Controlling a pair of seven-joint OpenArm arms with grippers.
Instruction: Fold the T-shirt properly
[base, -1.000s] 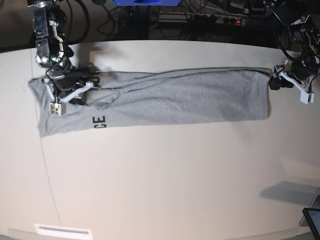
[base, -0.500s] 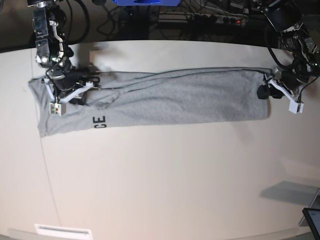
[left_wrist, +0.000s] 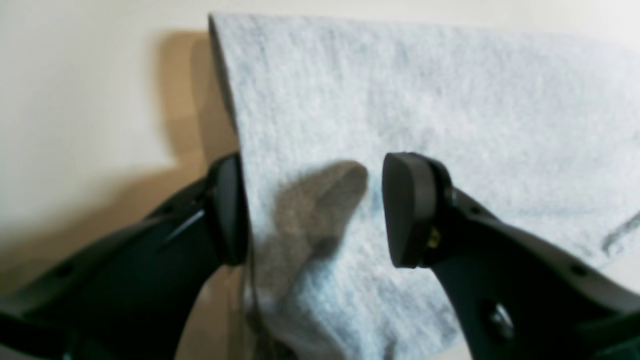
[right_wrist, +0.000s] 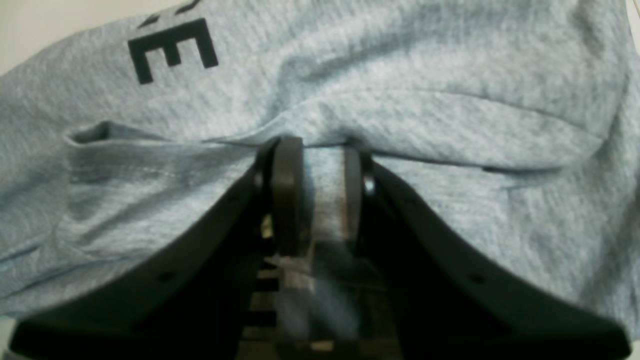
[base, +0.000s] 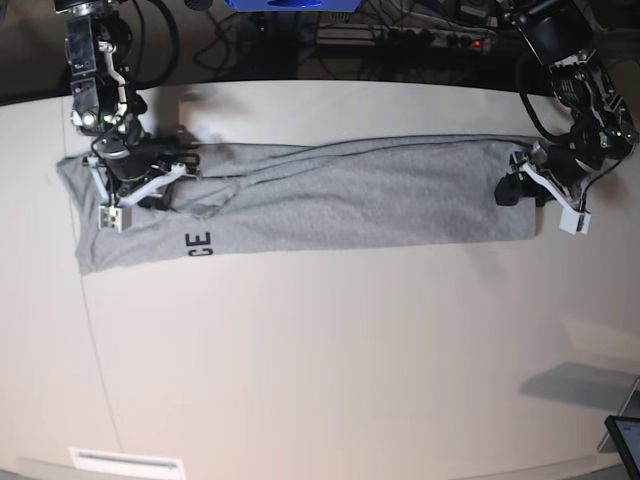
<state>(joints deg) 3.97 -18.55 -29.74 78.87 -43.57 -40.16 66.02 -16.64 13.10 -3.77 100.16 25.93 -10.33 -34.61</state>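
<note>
The light grey T-shirt (base: 350, 200) lies folded into a long band across the table, with black letters (base: 199, 244) near its left end. At the band's right end, my left gripper (base: 512, 190) stands open. In the left wrist view its gripper (left_wrist: 315, 210) straddles the T-shirt's edge (left_wrist: 425, 90), one finger (left_wrist: 230, 210) beside the cloth and the other finger (left_wrist: 405, 210) over it. My right gripper (base: 160, 180) is over the left end. In the right wrist view that gripper (right_wrist: 322, 165) is part open and empty above the T-shirt (right_wrist: 400, 75), below a black E (right_wrist: 172, 47).
The pale table (base: 350, 380) spreads out in front of the shirt. Cables and a power strip (base: 430, 40) run behind the table's back edge, next to a blue object (base: 290, 5). A dark device (base: 625, 440) pokes in at the bottom right corner.
My left gripper has moved from beyond the shirt's right edge inward onto the hem, still open. The right arm and the cloth under it have not moved.
</note>
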